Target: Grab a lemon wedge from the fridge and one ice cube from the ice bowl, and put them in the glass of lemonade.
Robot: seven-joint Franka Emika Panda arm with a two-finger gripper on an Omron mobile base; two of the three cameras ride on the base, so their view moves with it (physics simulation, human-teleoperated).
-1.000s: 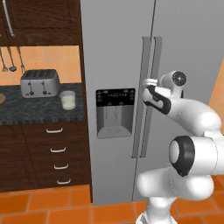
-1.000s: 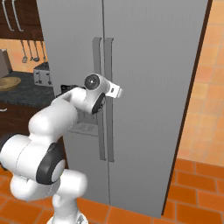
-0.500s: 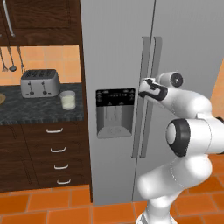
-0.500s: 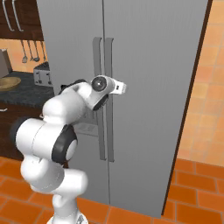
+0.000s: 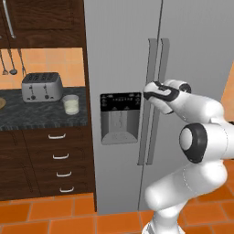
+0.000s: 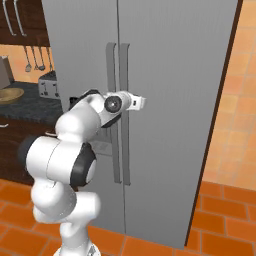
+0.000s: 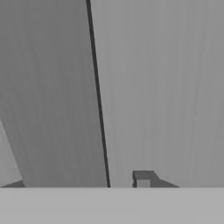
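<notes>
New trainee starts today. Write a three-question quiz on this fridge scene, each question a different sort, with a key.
1. True or false: both doors of the fridge are closed.
2. Multiple choice: the gripper is nearest to which thing? A) the toaster B) the right fridge handle C) the drawers
3. Fill in: the glass of lemonade stands on the dark counter, to the ___ of the toaster in the left base view.

Key: 1 true; 2 B; 3 right.
</notes>
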